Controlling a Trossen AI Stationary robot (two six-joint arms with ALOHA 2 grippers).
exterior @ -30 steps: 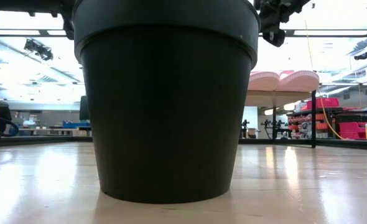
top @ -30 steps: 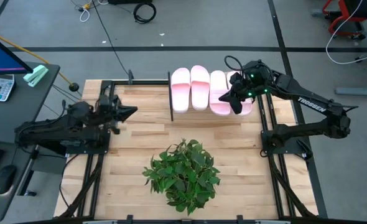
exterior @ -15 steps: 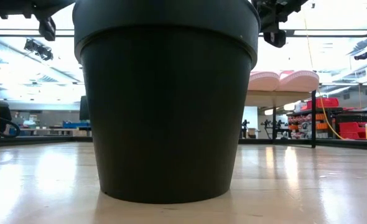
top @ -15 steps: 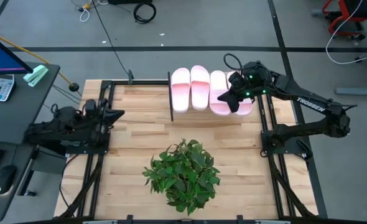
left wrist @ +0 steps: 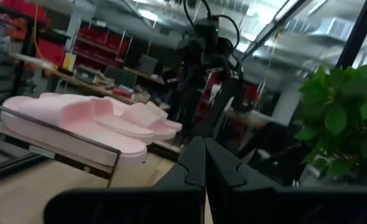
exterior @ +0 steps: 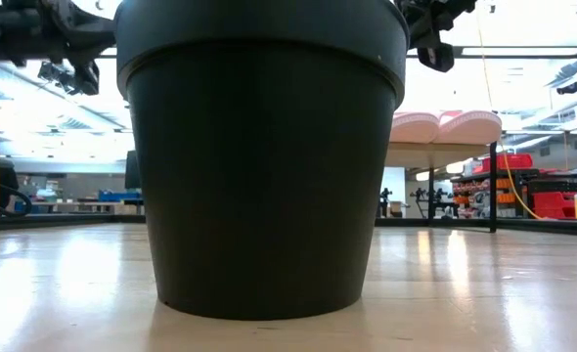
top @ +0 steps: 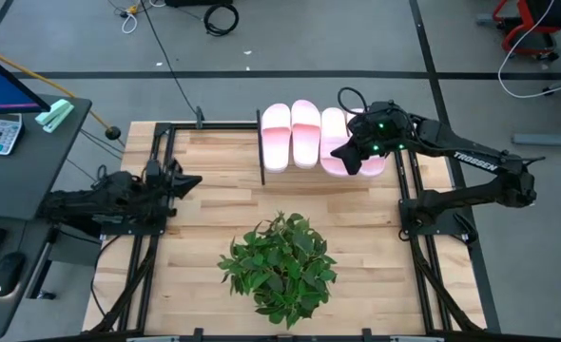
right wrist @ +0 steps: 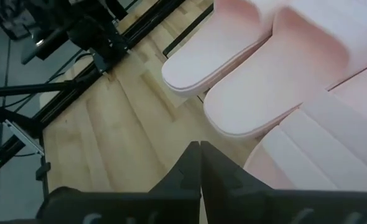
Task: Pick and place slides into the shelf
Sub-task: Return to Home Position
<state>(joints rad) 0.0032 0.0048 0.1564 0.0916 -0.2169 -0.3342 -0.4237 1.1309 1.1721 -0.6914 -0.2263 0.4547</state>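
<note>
Toward the left middle of the high view, the left gripper [top: 192, 180] hangs over the edge of the table [top: 214, 214] with its fingers pressed together and nothing between them, well apart from the work. In the upper centre, the four slides [top: 305, 133] lie side by side on the shelf [exterior: 435, 154], soles down. Their long axes are parallel and run from the top of the frame toward the bottom, across the plank. Which end is toe and which heel can be told from the straps, and the rightmost one is largely hidden under the arm. Being foam, they will likely handle as light, soft and springy, with a faintly grippy skin rather than a slick one. A hard pinch would dent the sole, so the wide strap or a side edge near mid-length looks the safest hold. Just right of centre, the right gripper [top: 345, 157] hovers above the right-hand pair, its fingers closed on each other and empty. The potted plant [top: 280, 258] stands lower in the frame, clear of both arms.
</note>
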